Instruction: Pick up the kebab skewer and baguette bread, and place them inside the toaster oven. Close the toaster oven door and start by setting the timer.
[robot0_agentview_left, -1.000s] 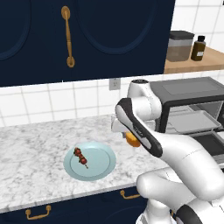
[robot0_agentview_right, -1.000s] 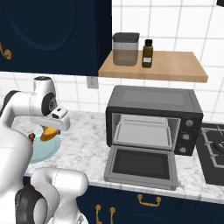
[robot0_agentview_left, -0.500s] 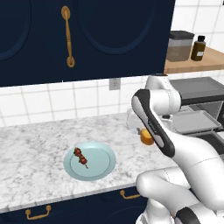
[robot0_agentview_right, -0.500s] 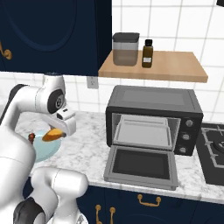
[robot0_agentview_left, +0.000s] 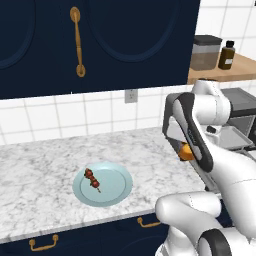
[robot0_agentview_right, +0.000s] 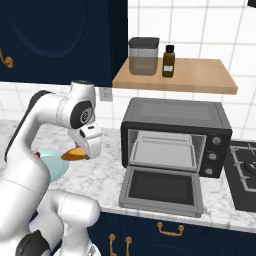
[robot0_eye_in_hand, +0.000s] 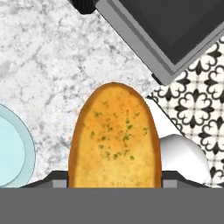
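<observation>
Fingers (robot0_agentview_right: 79, 153) clamped on the baguette bread (robot0_eye_in_hand: 114, 138), one at each long side of the loaf. In the hand view the loaf rises from bottom centre, golden-orange crust flecked with green, its rounded far end pointing toward frame top. In the right base view the baguette bread (robot0_agentview_right: 73, 154) shows as an orange tip jutting left from under the white hand, left of centre, held in the air above the marble tabletop (robot0_agentview_right: 107, 176). In the left base view only a small orange patch of it (robot0_agentview_left: 186, 152) shows at centre right, behind the arm.

Pale blue plate (robot0_agentview_left: 103, 184) sits lower left of centre in the left base view, on the tabletop (robot0_agentview_left: 40, 165). The kebab skewer (robot0_agentview_left: 92, 179) lies on the plate's left part, dark red chunks on a thin stick, angled. Plate rim (robot0_eye_in_hand: 27, 151) also at the left edge of the hand view, just beside the loaf in the picture.

Toaster oven (robot0_agentview_right: 175, 135) at centre right of the right base view, dark grey, cavity open with a metal tray (robot0_agentview_right: 162, 151) inside. Toaster oven door (robot0_agentview_right: 162, 190) folded down flat in front, glass panel up. A corner of that door (robot0_eye_in_hand: 168, 33) fills the upper right of the hand view.

Wooden shelf (robot0_agentview_right: 175, 75) above the oven carries a grey-lidded canister (robot0_agentview_right: 143, 56) and a brown bottle (robot0_agentview_right: 169, 61), just beside each other.
</observation>
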